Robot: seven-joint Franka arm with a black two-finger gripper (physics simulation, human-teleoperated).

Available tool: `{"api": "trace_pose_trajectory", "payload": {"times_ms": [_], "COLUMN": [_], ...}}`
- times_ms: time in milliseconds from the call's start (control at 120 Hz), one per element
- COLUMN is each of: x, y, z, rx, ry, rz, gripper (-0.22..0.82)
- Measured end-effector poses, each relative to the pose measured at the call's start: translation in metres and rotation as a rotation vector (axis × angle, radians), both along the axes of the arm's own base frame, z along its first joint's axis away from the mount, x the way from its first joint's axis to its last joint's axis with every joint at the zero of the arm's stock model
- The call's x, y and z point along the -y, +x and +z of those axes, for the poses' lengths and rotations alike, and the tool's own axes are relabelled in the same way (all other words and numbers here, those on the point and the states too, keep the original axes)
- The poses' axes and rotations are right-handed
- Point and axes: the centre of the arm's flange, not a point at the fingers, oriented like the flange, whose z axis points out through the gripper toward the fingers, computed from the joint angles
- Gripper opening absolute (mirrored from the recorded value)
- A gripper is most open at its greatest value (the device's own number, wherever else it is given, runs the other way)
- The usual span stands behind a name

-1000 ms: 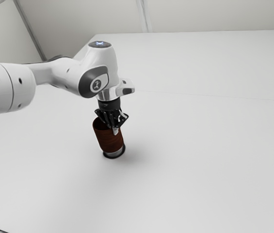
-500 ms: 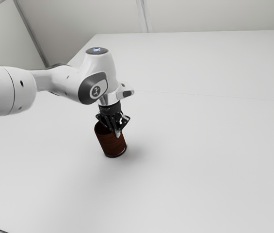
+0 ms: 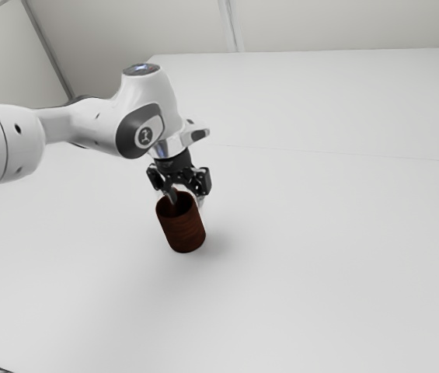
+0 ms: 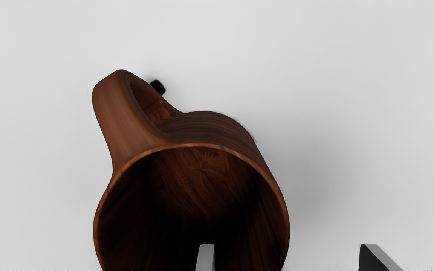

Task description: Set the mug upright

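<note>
Jaws apart, one inside mug (image 3: 183, 231)

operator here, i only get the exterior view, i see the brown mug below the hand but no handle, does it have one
Observer: Yes, the wrist view shows a looped handle on the outside of the mug.
Operator: ok and where are the two fingers against the rim
Observer: The hand is open, with one finger over the mug's mouth and the other outside the rim.
Operator: the inside is just dark from here, do you get a look at its bottom
Observer: Yes, the inner bottom shows wood grain that spreads out from a central point.
</note>
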Motion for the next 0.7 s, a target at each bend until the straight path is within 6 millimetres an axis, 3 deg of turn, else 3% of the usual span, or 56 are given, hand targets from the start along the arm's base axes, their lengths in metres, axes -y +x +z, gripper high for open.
{"api": "trace_pose_trajectory", "payload": {"times_ms": [83,200,350,425,492,700], "x": [-0.001,-0.007,-0.052,-0.075,-0.081,-0.084], "y": [0.0,0.016,0.034,0.047,0.057,0.043], "z": [0.029,0.07,0.135,0.147,0.162,0.198], "rx": [0.047,0.113,0.175,0.153,0.142,0.097], "ry": [-0.009,-0.011,0.003,0.018,0.022,0.01], "rz": [-0.005,-0.027,-0.023,-0.016,-0.03,-0.088], "gripper": [0.45,0.5,0.54,0.56,0.56,0.58]}}
